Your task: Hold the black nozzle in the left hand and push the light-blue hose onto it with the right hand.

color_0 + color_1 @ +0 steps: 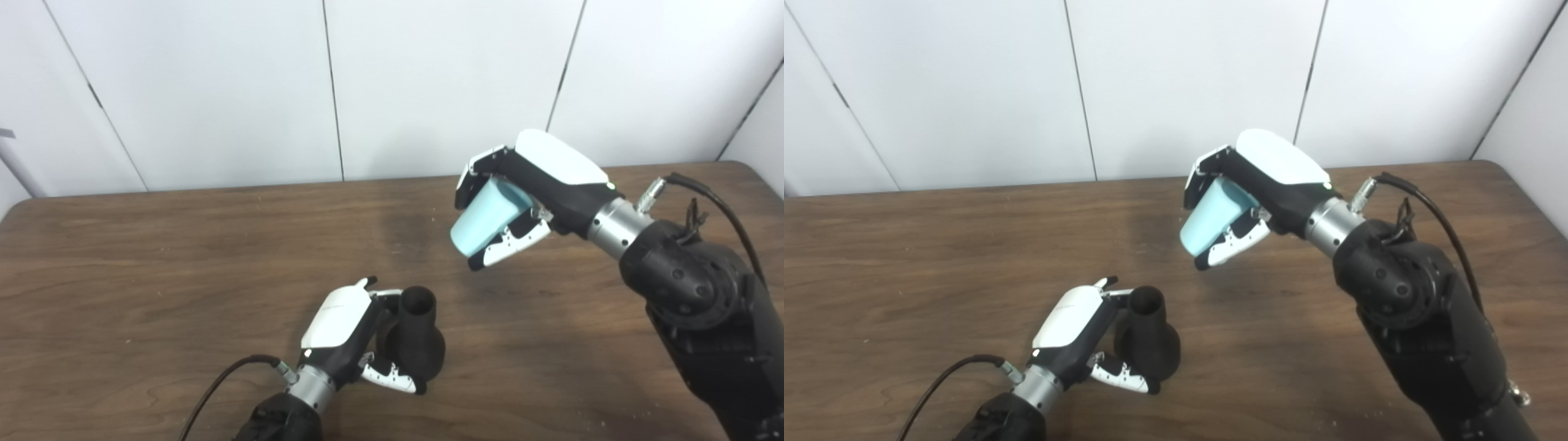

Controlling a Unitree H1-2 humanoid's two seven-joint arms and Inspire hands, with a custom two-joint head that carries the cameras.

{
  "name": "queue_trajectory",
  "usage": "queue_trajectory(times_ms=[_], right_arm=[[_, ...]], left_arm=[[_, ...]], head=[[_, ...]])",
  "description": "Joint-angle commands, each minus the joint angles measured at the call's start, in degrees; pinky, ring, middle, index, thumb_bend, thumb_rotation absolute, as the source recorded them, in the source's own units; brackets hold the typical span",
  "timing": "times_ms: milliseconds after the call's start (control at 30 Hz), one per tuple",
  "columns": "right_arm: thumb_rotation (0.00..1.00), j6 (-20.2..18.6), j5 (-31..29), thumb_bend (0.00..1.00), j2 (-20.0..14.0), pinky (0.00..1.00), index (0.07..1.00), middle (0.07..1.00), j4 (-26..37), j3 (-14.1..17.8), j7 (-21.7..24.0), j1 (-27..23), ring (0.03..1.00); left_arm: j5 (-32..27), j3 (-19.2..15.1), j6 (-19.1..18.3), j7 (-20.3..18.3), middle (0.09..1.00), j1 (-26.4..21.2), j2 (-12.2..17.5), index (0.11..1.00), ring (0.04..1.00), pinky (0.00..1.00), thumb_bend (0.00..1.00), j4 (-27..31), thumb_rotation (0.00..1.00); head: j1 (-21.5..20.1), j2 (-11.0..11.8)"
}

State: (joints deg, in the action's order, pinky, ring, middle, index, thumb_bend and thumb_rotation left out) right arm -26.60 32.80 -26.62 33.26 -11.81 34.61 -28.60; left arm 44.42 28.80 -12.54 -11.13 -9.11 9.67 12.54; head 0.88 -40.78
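Left hand (pixel 346 334): wrapped around black nozzle (pixel 415 340), upright on table (pixel 153 275).
Right hand (pixel 520 190): clasping light-blue hose (pixel 487 217), raised, well apart.
Handling: likely light, stiff; grip mid-body, open end clear.

Dark wooden table (pixel 153 294) spans the view; white panelled wall (pixel 214 86) stands behind.

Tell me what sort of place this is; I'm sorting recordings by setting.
Probably a lab or test room, not a home: a bare dark wooden table stands against plain white wall panels, and only the black flared nozzle and light-blue hose piece, in the robot's hands, are present.
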Motion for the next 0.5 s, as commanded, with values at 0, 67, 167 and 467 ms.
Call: queue_trajectory(times_ms=[0,67,167,467], right_arm=[[0.0,0.0,-0.1,0.5,0.4,0.32,0.486,0.492,1.8,0.3,-0.1,-1.3,0.412],[0.0,0.3,-0.4,0.5,1.1,0.32,0.486,0.491,1.8,-0.1,0.0,-1.2,0.412],[0.0,0.7,-0.7,0.5,1.9,0.31,0.486,0.49,1.9,-0.6,0.1,-0.8,0.413],[0.0,1.9,-1.5,0.5,2.7,0.31,0.485,0.491,1.5,-2.0,0.0,1.0,0.418]], left_arm=[[1.1,1.9,-1.2,-3.6,0.504,0.9,-0.2,0.48,0.698,0.96,0.52,-2.4,0.0],[1.2,1.9,-1.5,-3.9,0.5,0.8,-0.2,0.482,0.688,0.95,0.52,-2.1,0.0],[1.4,1.8,-1.9,-4.4,0.498,0.9,-0.3,0.483,0.681,0.95,0.52,-1.6,0.0],[1.7,1.7,-2.4,-4.7,0.488,1.1,-0.5,0.486,0.687,0.94,0.52,-1.1,0.0]], head=[[0.1,0.0],[0.1,-0.3],[0.1,-0.6],[0.3,-1.4]])
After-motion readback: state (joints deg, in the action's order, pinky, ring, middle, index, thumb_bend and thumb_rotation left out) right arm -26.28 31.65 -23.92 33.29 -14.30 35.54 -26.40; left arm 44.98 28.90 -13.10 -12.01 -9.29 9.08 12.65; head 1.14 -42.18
